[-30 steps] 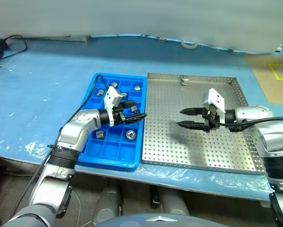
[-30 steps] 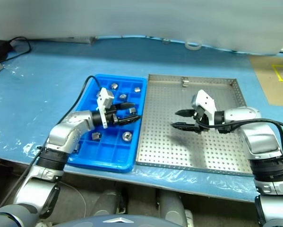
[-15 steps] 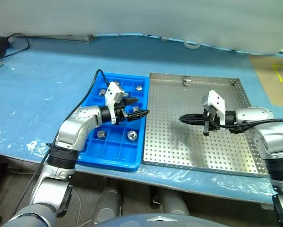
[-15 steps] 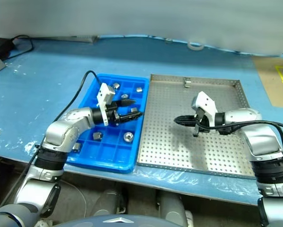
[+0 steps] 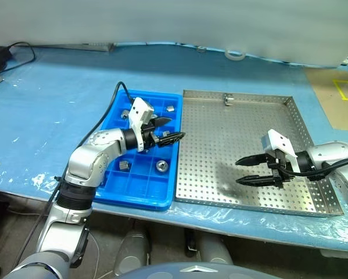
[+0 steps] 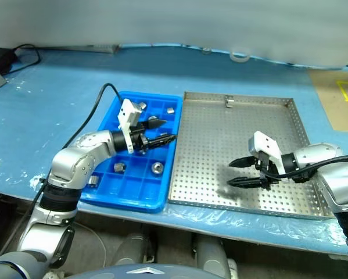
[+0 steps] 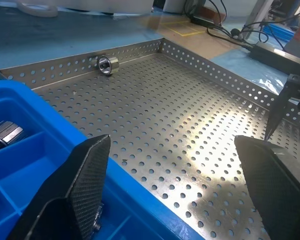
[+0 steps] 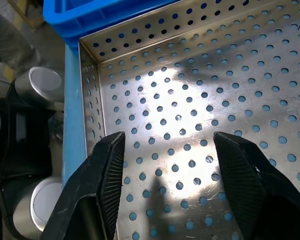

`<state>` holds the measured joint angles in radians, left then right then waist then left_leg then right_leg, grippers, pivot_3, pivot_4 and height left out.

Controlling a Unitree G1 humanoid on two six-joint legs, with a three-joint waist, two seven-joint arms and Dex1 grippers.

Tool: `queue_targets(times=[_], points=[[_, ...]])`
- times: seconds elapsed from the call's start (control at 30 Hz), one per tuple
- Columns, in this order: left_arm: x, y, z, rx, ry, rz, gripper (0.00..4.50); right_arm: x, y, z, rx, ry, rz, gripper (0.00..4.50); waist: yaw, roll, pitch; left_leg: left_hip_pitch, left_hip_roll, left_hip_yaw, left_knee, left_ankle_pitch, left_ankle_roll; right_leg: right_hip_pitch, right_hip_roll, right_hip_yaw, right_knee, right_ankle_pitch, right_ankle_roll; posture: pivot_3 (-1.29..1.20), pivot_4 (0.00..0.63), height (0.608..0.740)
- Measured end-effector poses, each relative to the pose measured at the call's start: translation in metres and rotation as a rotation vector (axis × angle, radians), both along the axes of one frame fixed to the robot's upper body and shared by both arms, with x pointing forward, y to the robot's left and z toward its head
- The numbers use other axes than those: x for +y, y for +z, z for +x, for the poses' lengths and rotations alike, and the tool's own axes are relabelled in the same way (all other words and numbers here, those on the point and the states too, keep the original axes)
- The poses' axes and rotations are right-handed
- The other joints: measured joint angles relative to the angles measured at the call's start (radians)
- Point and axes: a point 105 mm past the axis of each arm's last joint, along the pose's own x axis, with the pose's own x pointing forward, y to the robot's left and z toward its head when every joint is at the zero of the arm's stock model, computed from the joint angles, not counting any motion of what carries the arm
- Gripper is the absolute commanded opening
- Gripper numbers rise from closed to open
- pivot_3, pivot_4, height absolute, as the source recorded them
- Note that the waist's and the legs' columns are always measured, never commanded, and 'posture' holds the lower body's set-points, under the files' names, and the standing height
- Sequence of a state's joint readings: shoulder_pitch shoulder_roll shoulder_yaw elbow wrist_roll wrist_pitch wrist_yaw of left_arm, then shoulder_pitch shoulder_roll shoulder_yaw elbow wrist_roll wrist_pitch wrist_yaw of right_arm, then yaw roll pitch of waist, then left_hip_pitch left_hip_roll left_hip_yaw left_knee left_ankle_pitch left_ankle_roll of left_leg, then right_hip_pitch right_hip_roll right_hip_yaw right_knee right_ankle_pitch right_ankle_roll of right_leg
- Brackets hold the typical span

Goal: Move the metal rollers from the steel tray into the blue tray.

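Pale blue sheeting covers the bench. At centre-left, the left pincer (image 5: 169, 130) gapes wide and empty above the bright blue compartmented plastic tray (image 5: 122, 196), which holds several small silvery metal rollers (image 5: 160, 166). Lower right, the right pincer (image 5: 247, 170), parted and empty, hovers over the perforated steel tray (image 5: 220, 145); one roller (image 5: 226, 100) lies against its top rim.

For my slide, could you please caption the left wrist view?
Open left tool above the blue tray's edge, facing the steel tray where one roller remains by the far rim.
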<state>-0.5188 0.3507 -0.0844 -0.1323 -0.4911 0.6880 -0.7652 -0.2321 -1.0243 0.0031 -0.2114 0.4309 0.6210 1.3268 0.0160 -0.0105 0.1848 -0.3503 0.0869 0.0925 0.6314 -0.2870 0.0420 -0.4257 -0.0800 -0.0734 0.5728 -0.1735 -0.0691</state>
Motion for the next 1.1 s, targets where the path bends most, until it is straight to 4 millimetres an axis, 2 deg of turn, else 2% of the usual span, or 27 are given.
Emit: queue_targets(times=[0.1, 0.2, 0.3, 0.4, 0.63, 1.1], points=[[0.000, -0.003, -0.001, 0.010, 0.002, -0.002, 4.17, 0.000, -0.004, 0.002, -0.010, -0.007, -0.023, 2.94, 0.001, 0.000, 0.000, 0.000, 0.000, -0.001, 0.000, 0.000, 0.000, 0.000, 0.000, -0.001, 0.000, 0.000, 0.000, -0.13, 0.150, 0.740], [-0.001, -0.003, -0.001, 0.011, 0.001, -0.004, 4.17, 0.001, -0.018, -0.001, -0.004, -0.001, -0.063, 2.94, 0.001, 0.000, 0.000, 0.000, 0.000, -0.001, 0.000, 0.000, 0.000, 0.000, 0.000, -0.002, 0.000, 0.000, 0.000, -0.12, 0.150, 0.740], [-0.001, -0.003, -0.001, 0.011, 0.001, -0.006, 4.17, 0.001, -0.035, -0.009, 0.024, 0.027, -0.113, 2.33, 0.003, 0.000, 0.000, 0.000, 0.000, -0.002, 0.000, 0.000, 0.000, 0.000, 0.000, -0.002, -0.001, 0.000, 0.000, -0.12, 0.150, 0.740], [-0.001, -0.003, -0.001, 0.016, 0.001, -0.012, 4.17, 0.003, -0.045, -0.018, 0.052, 0.052, -0.137, 1.33, 0.003, 0.000, 0.000, 0.000, 0.000, -0.002, 0.000, 0.000, 0.001, 0.000, -0.001, -0.002, -0.001, 0.000, 0.000, -0.11, 0.150, 0.740], [0.001, -0.020, -0.009, 0.082, 0.009, -0.026, 4.17, 0.008, -0.044, -0.033, 0.084, 0.095, -0.157, 1.33, 0.003, 0.000, 0.000, 0.000, 0.001, -0.002, 0.000, 0.000, 0.000, 0.002, 0.000, -0.003, -0.001, 0.000, 0.000, -0.10, 0.150, 0.740], [0.004, -0.024, -0.008, 0.073, 0.026, -0.034, 4.17, 0.000, -0.052, -0.051, 0.106, 0.111, -0.231, 1.33, 0.034, 0.002, -0.002, 0.000, 0.002, -0.002, -0.001, -0.003, 0.005, 0.002, -0.001, -0.005, -0.002, -0.006, 0.001, -0.10, 0.150, 0.740]])
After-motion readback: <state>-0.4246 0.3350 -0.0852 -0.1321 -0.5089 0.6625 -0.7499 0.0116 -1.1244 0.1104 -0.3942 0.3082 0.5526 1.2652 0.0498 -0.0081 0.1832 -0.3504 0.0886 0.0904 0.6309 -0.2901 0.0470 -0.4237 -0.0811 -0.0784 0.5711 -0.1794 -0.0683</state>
